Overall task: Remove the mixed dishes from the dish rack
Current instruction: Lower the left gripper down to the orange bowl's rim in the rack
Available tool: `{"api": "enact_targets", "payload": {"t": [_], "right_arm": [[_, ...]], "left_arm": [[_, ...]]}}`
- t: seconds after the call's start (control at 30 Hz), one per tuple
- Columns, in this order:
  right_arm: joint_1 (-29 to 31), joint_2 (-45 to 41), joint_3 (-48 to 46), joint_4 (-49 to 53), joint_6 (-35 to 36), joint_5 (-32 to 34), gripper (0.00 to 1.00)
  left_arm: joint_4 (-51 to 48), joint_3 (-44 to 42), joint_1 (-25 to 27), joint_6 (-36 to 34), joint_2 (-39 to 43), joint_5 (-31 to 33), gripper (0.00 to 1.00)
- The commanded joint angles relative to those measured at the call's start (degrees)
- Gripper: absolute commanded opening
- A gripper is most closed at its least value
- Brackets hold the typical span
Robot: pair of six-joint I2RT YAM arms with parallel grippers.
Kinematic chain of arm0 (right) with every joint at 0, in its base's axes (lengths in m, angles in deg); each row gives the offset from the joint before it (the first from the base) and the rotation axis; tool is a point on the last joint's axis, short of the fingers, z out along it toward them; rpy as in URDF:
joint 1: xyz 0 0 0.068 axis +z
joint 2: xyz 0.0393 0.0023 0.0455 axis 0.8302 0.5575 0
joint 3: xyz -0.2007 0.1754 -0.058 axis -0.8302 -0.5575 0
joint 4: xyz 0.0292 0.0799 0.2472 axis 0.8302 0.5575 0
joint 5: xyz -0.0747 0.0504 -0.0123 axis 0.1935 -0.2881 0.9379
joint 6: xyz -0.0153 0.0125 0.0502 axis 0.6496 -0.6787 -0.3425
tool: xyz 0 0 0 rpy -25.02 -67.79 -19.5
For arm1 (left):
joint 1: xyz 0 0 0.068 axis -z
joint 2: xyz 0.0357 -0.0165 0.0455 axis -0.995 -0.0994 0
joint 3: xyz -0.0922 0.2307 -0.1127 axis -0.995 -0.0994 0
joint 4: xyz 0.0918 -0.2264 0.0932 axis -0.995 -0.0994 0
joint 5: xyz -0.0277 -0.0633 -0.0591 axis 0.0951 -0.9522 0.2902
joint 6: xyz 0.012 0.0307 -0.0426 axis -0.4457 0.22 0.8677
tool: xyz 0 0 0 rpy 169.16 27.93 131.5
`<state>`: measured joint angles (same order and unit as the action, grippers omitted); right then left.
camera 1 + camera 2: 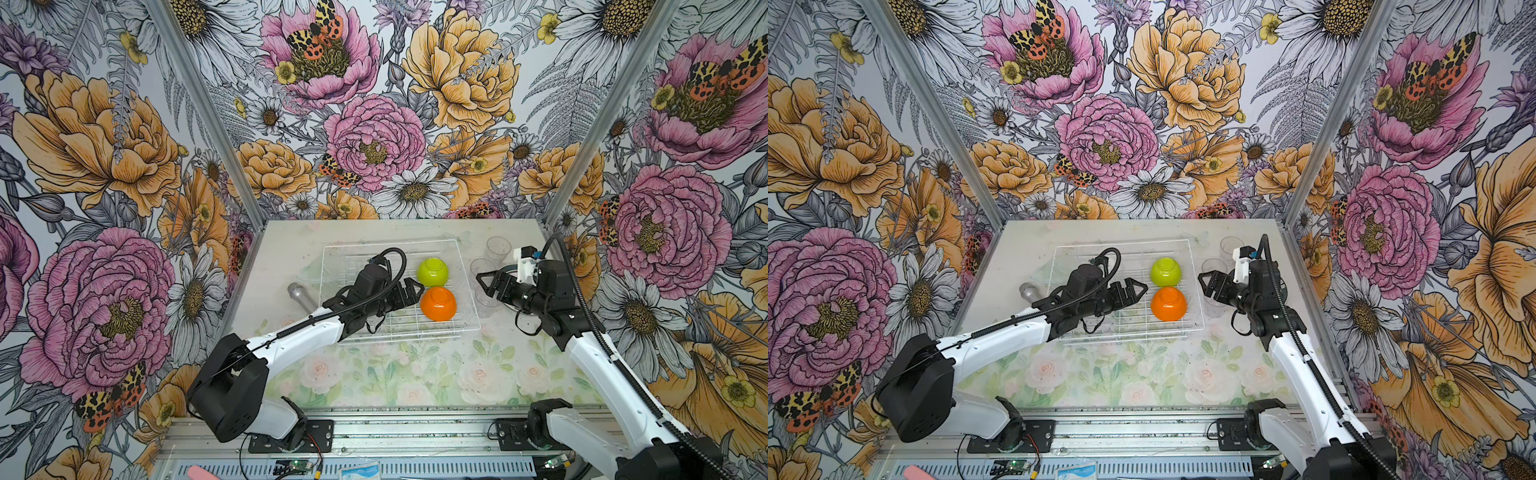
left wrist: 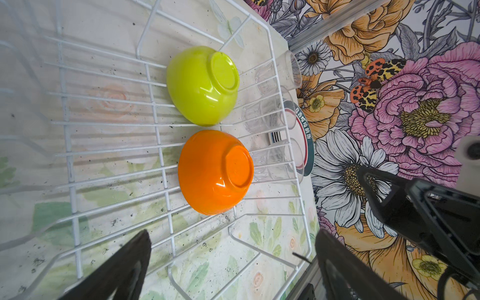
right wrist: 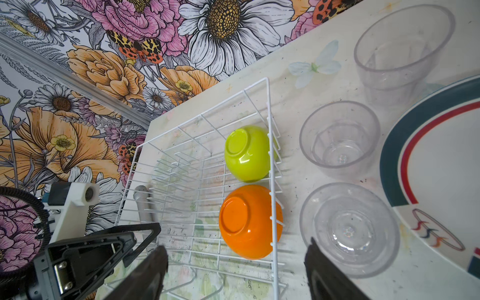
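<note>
Toward the counter's point(image 1: 415, 374) far edge stands the dish rack point(image 1: 407, 322), with the lime-green bowl point(image 1: 432, 272) and the orange bowl point(image 1: 438, 304) upside down, side by side at its right end. The left tool point(image 1: 419, 293) hovers over the rack, wide open and empty, just beside the orange bowl. The right tool point(image 1: 484, 286), jaws apart and empty, hangs over three clear tumblers point(image 3: 340, 137) standing upright near the right edge, beside a dark-rimmed plate point(image 3: 441, 161).

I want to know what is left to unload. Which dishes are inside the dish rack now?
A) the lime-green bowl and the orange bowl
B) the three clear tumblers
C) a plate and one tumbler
A: the lime-green bowl and the orange bowl lie upside down inside the dish rack; the clear tumblers stand outside it.
</note>
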<state>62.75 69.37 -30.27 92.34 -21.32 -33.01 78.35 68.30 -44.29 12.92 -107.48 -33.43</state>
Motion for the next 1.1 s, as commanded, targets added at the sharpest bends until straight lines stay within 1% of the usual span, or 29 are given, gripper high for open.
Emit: {"api": "enact_targets", "payload": {"t": [0.0, 0.23, 0.4, 0.53, 0.77, 1.07], "right_arm": [[0.6, -1.1, -1.1, -2.7, -2.9, -1.1, 0.84], [1.1, -3.1, -1.6, -3.0, -4.6, -0.6, 0.83], [1.1, -4.1, -1.6, -2.9, -5.9, -0.6, 0.83], [1.3, -6.0, -2.3, -2.9, -7.2, -0.2, 0.83], [1.3, -10.7, -5.7, -2.8, -8.4, 1.0, 0.82], [1.3, -11.9, -6.8, -2.8, -8.5, 1.4, 0.82]], "left_arm": [[2.5, 0.9, 0.3, -2.0, -1.1, 0.1, 0.98], [4.4, 1.0, 0.2, -2.1, -3.9, -2.9, 0.96], [7.1, 1.8, 0.4, -1.2, -7.2, -5.7, 0.92], [7.9, 3.4, 0.3, -0.9, -10.7, -8.0, 0.92], [10.0, 5.3, 0.0, -0.3, -14.9, -9.5, 0.93], [18.7, 5.3, -1.4, 5.3, -21.5, -12.9, 0.94]]}}
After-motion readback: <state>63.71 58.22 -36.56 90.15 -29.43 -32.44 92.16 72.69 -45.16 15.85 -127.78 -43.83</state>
